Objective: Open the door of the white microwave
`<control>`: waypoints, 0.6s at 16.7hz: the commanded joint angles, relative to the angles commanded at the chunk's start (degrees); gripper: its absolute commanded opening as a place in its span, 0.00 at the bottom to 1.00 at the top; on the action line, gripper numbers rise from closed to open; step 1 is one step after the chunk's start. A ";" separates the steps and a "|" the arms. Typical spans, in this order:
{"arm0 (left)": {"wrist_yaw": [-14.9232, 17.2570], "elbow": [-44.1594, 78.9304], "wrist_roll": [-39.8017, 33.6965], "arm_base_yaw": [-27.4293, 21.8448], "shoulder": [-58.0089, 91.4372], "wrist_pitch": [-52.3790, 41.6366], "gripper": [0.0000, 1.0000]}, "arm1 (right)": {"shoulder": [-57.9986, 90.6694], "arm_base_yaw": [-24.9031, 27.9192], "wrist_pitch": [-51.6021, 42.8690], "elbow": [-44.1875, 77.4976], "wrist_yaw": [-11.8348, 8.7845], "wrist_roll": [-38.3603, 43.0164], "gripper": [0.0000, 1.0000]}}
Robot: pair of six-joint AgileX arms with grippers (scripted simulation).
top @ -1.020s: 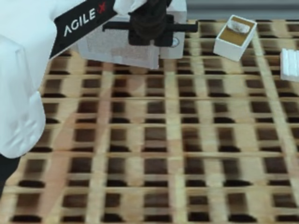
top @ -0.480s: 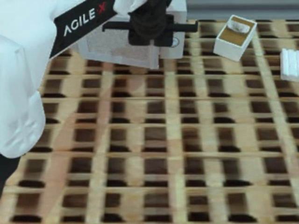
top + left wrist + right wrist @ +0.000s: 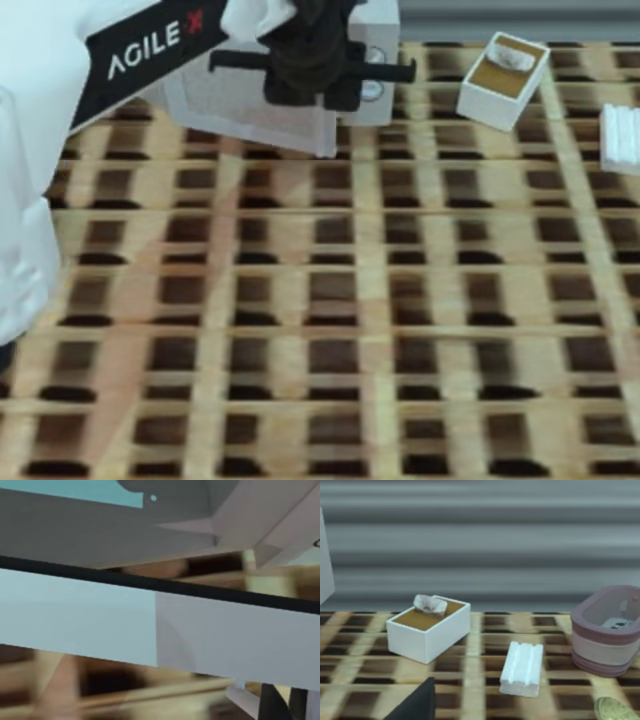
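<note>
The white microwave (image 3: 382, 22) stands at the table's far edge, left of centre, with two round silver knobs (image 3: 372, 90) on its right front. Its door (image 3: 250, 108), a grey panel with a speckled mesh window, stands a little ajar, its free corner swung toward the table's middle. My left gripper (image 3: 310, 90) hangs over the door's free edge and is shut on the door. Close up in the left wrist view, the door's grey edge (image 3: 235, 640) runs across the picture. My right arm is outside the top view; only a dark piece of my right gripper (image 3: 417, 705) shows.
A small white box with brown inside (image 3: 503, 68) sits right of the microwave. A white ridged block (image 3: 620, 138) lies at the right edge. A pink-rimmed tub (image 3: 605, 640) and a golden round thing (image 3: 617, 710) show beyond it. The slatted wooden table (image 3: 350, 300) spreads in front.
My left arm has shifted left and the door has swung a little further out with it, its free corner now nearer the table's middle.
</note>
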 joint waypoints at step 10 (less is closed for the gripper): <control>0.86 -2.71 1.67 0.22 -1.97 1.69 0.00 | 0.00 0.00 0.00 0.00 0.00 0.00 1.00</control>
